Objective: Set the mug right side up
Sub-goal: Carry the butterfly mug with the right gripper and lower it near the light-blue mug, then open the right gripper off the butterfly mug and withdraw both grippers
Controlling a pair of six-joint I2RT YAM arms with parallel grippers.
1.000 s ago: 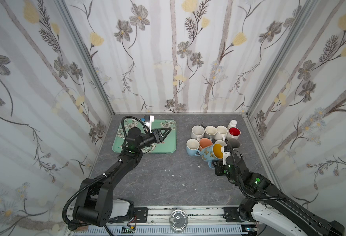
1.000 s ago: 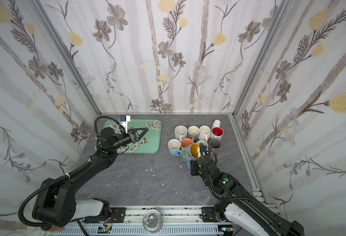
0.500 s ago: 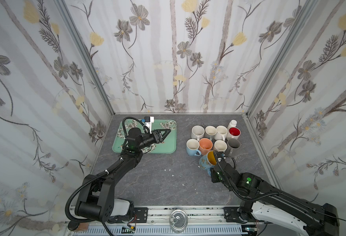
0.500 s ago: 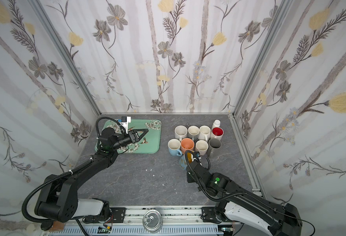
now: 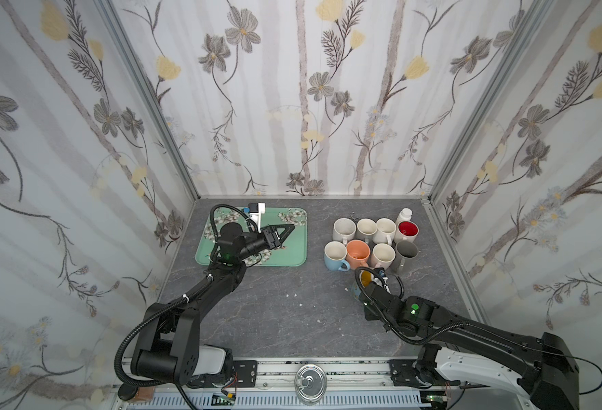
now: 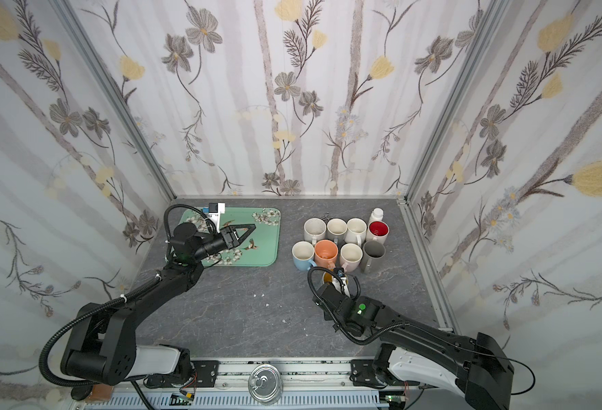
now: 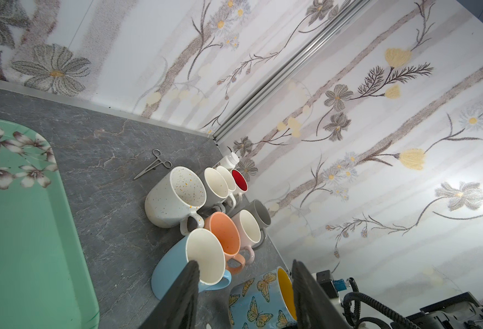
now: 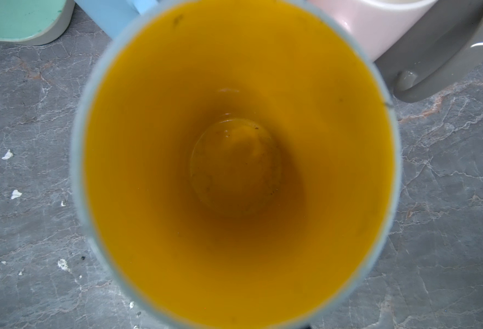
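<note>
Blue butterfly-print ceramic mug (image 5: 355, 290) with a yellow inside, clamped in the right tool (image 5: 370, 284), mouth up and leaning back towards that tool's wrist. Long axis tilted off plumb, in line with the right wrist camera; full round yellow bore in that view. Base hidden, so contact with the tabletop impossible to tell.

Just beyond the tool, close against the held mug: looped handle of a grey mug (image 8: 434, 57), wall of a pale pink mug (image 8: 377, 20), light blue mug (image 5: 333, 255), peach mug (image 5: 358, 252). Farther on, a back row of white mugs (image 5: 366, 229), a red-lined mug (image 5: 406, 230), a white bottle (image 5: 403, 214), then steel forceps (image 7: 153, 163).

Left tool (image 5: 289, 227) well apart, fingers parted, empty, above a green flowered tray (image 5: 301, 261).

Grey marbled tabletop (image 5: 274, 319) with white crumbs (image 5: 294, 294); floral wallpaper walls (image 5: 310, 106) all round.
</note>
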